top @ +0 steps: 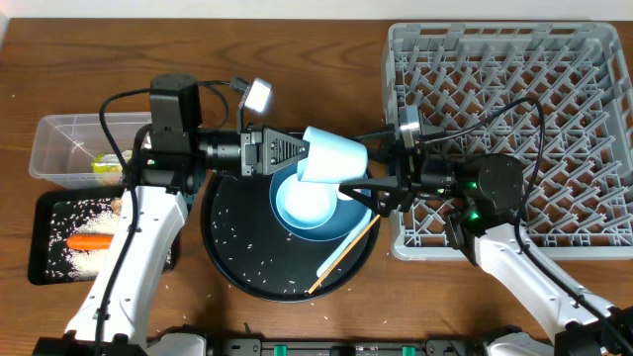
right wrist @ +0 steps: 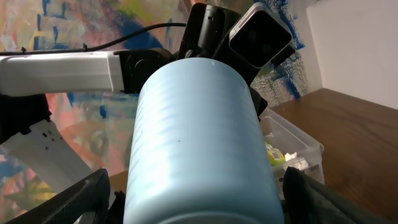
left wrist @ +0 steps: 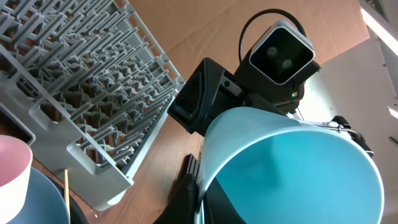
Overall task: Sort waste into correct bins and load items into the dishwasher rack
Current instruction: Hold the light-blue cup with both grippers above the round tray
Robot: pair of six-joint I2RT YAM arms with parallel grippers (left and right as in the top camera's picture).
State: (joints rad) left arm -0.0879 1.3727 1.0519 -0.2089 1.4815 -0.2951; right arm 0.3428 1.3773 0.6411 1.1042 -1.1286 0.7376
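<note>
Aloft over the tray's [top: 237,267] top edge, the blue cup [top: 334,158] lies between the right gripper's [top: 361,193] wide-open, empty jaws; the left gripper [top: 300,155] pinches its rim.

The overhead view was lit evenly, with only faint shadows cast on the table [top: 297,40]. The left wrist view was blown out to white toward two o'clock. In the right wrist view, the small light-blue cup [right wrist: 199,143] was rendered slightly soft.
</note>
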